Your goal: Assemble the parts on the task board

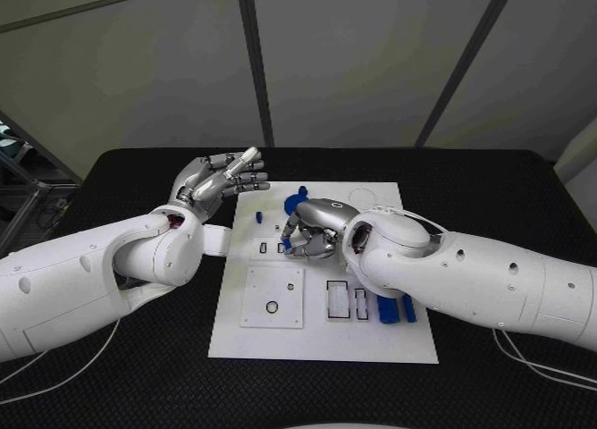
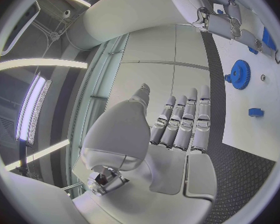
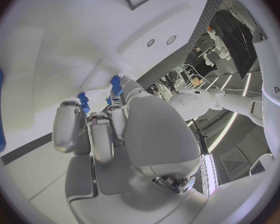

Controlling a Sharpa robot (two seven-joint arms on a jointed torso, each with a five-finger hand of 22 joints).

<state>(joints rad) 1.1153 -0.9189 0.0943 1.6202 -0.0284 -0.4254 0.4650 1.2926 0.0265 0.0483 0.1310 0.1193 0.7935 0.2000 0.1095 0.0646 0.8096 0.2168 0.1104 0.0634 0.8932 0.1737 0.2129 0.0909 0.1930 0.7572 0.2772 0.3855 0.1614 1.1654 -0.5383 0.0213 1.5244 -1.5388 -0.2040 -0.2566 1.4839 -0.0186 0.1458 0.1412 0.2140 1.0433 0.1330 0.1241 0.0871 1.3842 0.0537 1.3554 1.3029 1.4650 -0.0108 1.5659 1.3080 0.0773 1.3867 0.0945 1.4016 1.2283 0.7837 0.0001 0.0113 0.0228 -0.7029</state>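
**Small blue part at the right hand's fingertips, mid-board**

Because the part (image 3: 117, 83) is small, hard-looking plastic, it will probably be light, stiff and a little slick, so I judge it best pinched by its flat sides, low and square, not by an edge. It sits at the tips of the right hand (image 1: 316, 231), just below the centre of the head view; the fingers curl down around it, though whether they truly grip it I cannot tell. Nearby on the board (image 1: 389, 344) lie a gear (image 2: 240, 74) toward the upper middle and two blue bars (image 1: 397, 309) at lower right. The left hand (image 1: 219, 181), in the upper left, is raised off the board, fingers straight and spread, holding nothing.
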